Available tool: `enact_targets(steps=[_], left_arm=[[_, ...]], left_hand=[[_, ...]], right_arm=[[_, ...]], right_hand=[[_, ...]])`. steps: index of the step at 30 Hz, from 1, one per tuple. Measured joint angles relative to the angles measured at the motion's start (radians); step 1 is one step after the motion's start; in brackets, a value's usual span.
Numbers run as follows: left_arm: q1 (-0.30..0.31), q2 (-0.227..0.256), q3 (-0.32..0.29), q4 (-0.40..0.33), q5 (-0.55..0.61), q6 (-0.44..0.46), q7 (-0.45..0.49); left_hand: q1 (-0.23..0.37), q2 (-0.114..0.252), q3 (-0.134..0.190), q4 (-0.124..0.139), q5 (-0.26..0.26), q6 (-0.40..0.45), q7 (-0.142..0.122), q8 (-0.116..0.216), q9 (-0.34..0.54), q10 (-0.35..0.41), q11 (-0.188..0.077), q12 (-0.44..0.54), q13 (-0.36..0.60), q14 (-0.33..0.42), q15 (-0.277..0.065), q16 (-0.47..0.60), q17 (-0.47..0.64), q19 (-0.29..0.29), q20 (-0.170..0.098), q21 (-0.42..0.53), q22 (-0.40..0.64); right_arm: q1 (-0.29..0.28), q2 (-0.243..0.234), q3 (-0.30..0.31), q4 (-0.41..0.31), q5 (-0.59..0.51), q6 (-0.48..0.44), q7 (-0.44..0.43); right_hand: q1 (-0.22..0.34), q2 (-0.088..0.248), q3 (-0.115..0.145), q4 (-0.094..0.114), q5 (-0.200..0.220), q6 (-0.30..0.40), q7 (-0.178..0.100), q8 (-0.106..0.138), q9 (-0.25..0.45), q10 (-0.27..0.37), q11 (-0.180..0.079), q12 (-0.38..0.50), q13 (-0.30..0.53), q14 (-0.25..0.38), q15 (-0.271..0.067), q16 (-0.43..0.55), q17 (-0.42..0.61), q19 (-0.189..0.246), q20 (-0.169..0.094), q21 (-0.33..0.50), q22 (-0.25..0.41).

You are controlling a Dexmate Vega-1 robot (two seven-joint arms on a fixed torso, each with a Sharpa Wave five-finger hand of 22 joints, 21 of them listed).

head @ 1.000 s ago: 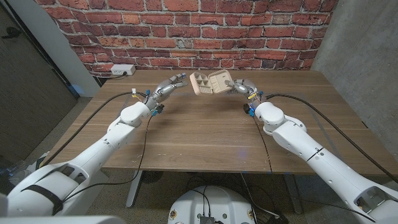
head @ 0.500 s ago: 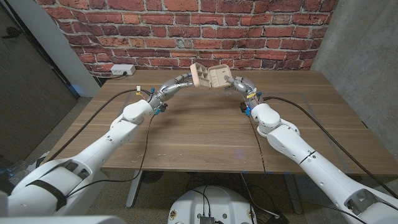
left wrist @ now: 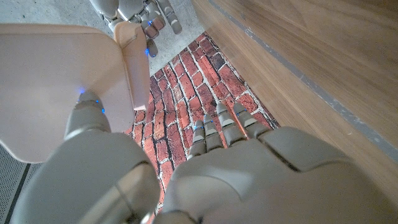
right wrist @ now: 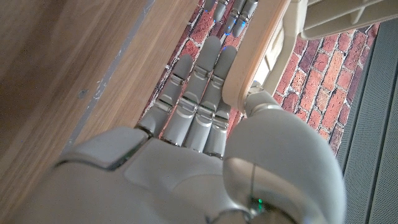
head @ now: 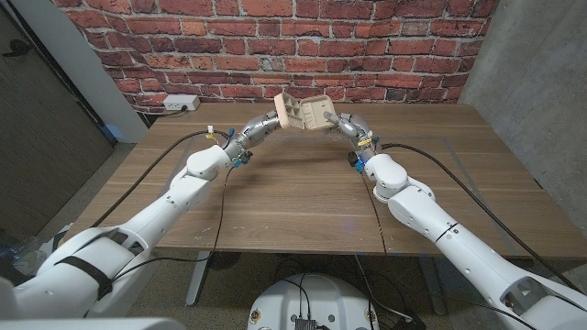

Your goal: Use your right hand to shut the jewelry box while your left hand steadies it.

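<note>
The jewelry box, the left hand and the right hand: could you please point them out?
jewelry box (head: 314, 113), head view, lid's outer face.
left hand (head: 264, 124), head view, back of hand.
right hand (head: 348, 126), head view, back of hand.

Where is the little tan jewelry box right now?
In the head view the tan hinged jewelry box is at the table's far middle, before the red brick wall, held half open between the left hand and the right hand.

The head view looks down from above over the wooden table (head: 303, 192) toward the far brick wall (head: 275, 37). Each wrist view sits close behind its own hand, facing that wall; all three share the jewelry box (head: 305, 115).
</note>
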Motion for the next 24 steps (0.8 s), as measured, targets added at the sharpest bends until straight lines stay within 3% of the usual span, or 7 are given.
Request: enact_targets(steps=[7,15,18,24], left_arm=[[-0.024,-0.018,0.008,0.031,-0.018,-0.006,-0.059],[-0.039,-0.033,0.013,0.050,-0.028,-0.014,-0.098],[-0.040,-0.037,0.013,0.053,-0.030,-0.017,-0.103],[-0.040,-0.046,0.008,0.056,-0.046,-0.024,-0.120]], left_hand=[[-0.015,0.001,-0.037,-0.001,0.015,-0.017,0.024,-0.011,0.005,-0.019,0.019,-0.004,0.000,-0.019,0.019,0.000,0.000,-0.005,0.005,-0.008,0.000],[-0.025,0.012,-0.059,-0.004,0.024,-0.018,0.025,-0.012,0.005,-0.018,0.018,-0.004,0.000,-0.015,0.015,0.000,-0.003,-0.003,0.003,-0.008,0.000],[-0.021,0.015,-0.063,-0.008,0.033,-0.006,0.018,-0.005,0.005,-0.003,0.011,-0.003,0.000,-0.002,0.002,0.005,-0.003,0.010,0.002,-0.008,0.000],[0.049,0.051,-0.061,-0.019,0.051,0.047,-0.005,0.012,0.005,0.049,-0.002,0.015,0.000,0.049,-0.004,0.020,-0.004,0.044,0.007,0.005,0.000]], right_arm=[[0.005,0.010,-0.016,0.006,-0.043,0.003,-0.031],[0.006,0.023,-0.033,0.007,-0.119,-0.018,-0.100],[0.006,0.026,-0.037,0.006,-0.153,-0.028,-0.130],[0.007,0.041,-0.056,0.004,-0.245,-0.050,-0.209]], right_hand=[[0.003,-0.003,0.003,0.003,-0.003,0.000,0.000,0.004,-0.005,0.000,0.000,0.004,0.005,0.007,-0.003,0.000,0.001,0.000,0.000,0.007,0.000],[0.005,-0.005,0.006,0.000,0.001,0.000,0.000,0.004,-0.005,0.000,0.000,0.004,0.013,0.008,-0.002,0.000,0.005,0.000,0.000,0.011,-0.003],[0.007,-0.007,0.006,0.000,0.001,0.000,0.000,0.005,-0.005,0.000,0.000,0.004,0.014,0.008,-0.002,0.000,0.005,0.000,0.000,0.015,-0.003],[0.007,-0.007,0.006,0.000,0.001,0.000,0.000,0.008,-0.005,0.000,0.000,0.004,0.019,0.008,-0.002,-0.005,0.005,-0.003,-0.003,0.022,-0.003]])
